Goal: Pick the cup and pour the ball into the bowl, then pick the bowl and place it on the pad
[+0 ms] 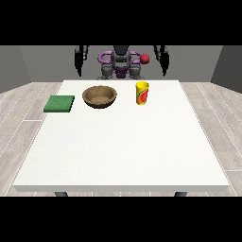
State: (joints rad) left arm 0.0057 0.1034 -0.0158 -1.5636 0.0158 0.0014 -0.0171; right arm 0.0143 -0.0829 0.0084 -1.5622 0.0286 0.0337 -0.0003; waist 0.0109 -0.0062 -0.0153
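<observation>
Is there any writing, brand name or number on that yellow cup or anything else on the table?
No readable text anywhere.
Yellow cup: a red patch on its side, too small to tell whether it holds letters.
Bowl, green pad, white table: no markings visible.

no readable text, numbers or brand names anywhere. only mark: a red patch on the yellow cup, too small to tell if it holds letters.

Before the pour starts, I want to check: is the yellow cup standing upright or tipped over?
Upright. The cup stands on its base on the table, rim facing up, right of the bowl. No hand touches it.
</observation>
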